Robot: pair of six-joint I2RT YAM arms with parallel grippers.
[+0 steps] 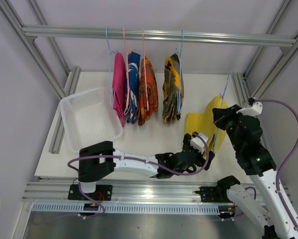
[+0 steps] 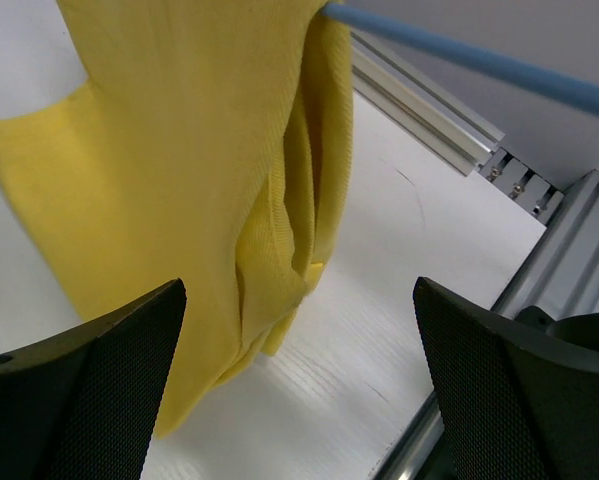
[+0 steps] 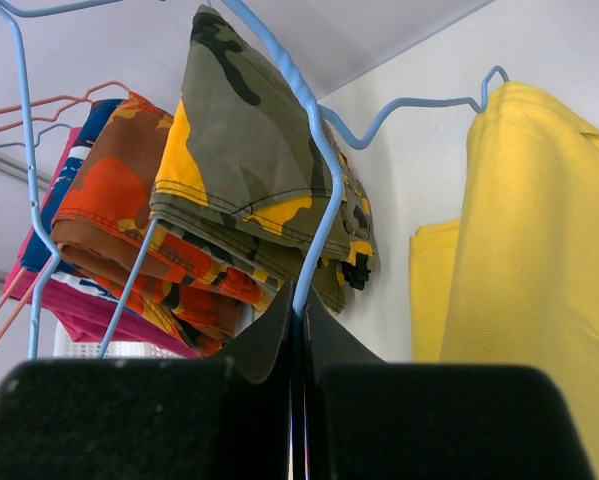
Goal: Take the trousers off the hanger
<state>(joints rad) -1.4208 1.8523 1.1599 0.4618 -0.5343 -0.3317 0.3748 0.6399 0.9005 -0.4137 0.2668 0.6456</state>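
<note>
Pinches the wire of the blue hanger [image 3: 325, 170] in the tightly closed right claw [image 3: 299, 320], dangling the plain yellow trousers [image 1: 201, 124] at centre right, seemingly for the fully spread, empty left claw [image 2: 299, 340] beside them.

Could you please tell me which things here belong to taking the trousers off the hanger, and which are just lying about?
Job in hand:
plain yellow trousers; blue hanger clamped in the right gripper; open left gripper.

Lying about:
pink pair; blue-and-white pair; orange camouflage pair; yellow-and-dark camouflage pair, all hung on the rail; white basket; aluminium frame.
</note>
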